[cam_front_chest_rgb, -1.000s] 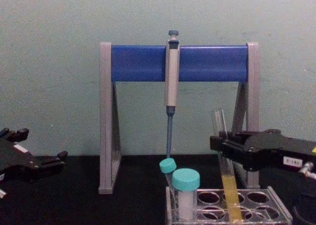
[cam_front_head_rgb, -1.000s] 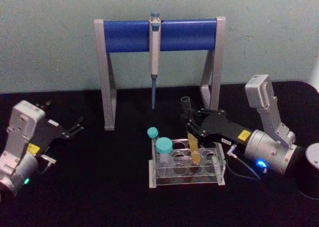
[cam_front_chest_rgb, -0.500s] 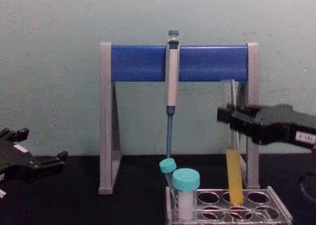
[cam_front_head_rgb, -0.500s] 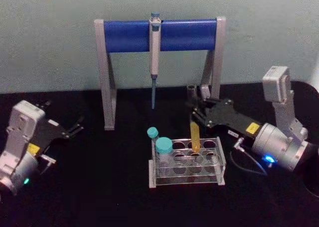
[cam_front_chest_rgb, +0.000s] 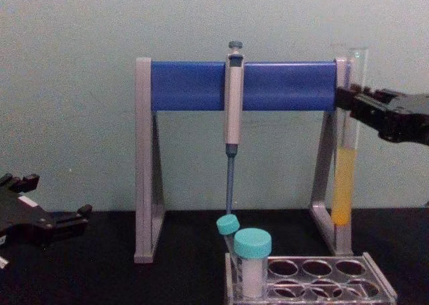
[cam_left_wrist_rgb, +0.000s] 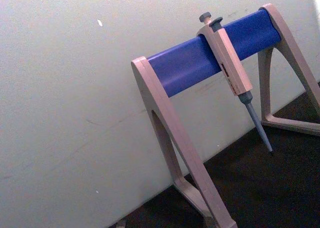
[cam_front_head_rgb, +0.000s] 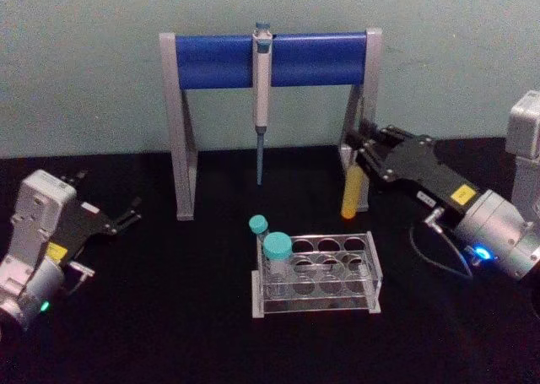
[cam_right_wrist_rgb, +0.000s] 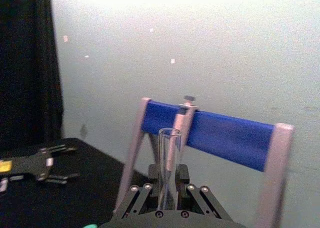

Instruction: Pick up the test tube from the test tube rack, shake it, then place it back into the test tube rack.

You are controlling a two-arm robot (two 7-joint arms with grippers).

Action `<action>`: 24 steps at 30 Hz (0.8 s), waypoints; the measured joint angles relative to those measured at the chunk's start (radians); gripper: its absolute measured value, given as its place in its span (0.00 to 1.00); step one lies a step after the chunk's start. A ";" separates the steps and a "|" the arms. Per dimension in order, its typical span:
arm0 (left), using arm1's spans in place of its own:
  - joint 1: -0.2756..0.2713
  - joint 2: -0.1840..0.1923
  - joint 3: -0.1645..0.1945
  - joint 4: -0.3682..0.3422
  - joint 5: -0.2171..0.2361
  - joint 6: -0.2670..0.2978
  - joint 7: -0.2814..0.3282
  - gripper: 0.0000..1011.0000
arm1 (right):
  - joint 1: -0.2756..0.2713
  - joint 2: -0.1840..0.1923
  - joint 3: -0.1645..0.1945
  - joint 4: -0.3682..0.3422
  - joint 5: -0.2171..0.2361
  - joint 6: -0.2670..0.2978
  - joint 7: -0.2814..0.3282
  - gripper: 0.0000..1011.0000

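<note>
The black desk (cam_front_head_rgb: 169,333) carries a blue-barred pipette stand (cam_front_head_rgb: 270,59) with a pipette (cam_front_head_rgb: 261,89) hanging from it. In front of the stand sits the test tube rack (cam_front_head_rgb: 314,304), two teal-capped tubes (cam_front_head_rgb: 277,247) standing at its left end. The right claw (cam_front_head_rgb: 354,152) is raised by the stand's right leg and clenched on the test tube (cam_front_head_rgb: 352,194). The tube hangs upright clear of the rack, mouth up, with yellow liquid in its lower part. The left claw (cam_front_head_rgb: 126,215) rests low at the left with fingers parted, holding nothing.
</note>
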 joint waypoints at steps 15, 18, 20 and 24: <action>0.000 0.000 0.000 0.000 0.000 0.000 0.000 0.99 | -0.009 -0.026 0.032 0.011 -0.057 -0.002 -0.052 0.23; 0.000 0.000 0.000 0.000 0.000 0.000 0.000 0.99 | -0.004 -0.033 0.031 0.017 -0.073 -0.008 -0.052 0.23; 0.000 0.000 0.000 0.000 0.000 0.000 0.000 0.99 | 0.001 -0.037 0.029 0.022 -0.078 -0.011 -0.049 0.23; 0.000 0.000 0.000 0.000 0.000 0.000 0.000 0.99 | 0.018 -0.048 0.018 0.035 -0.084 -0.018 -0.026 0.23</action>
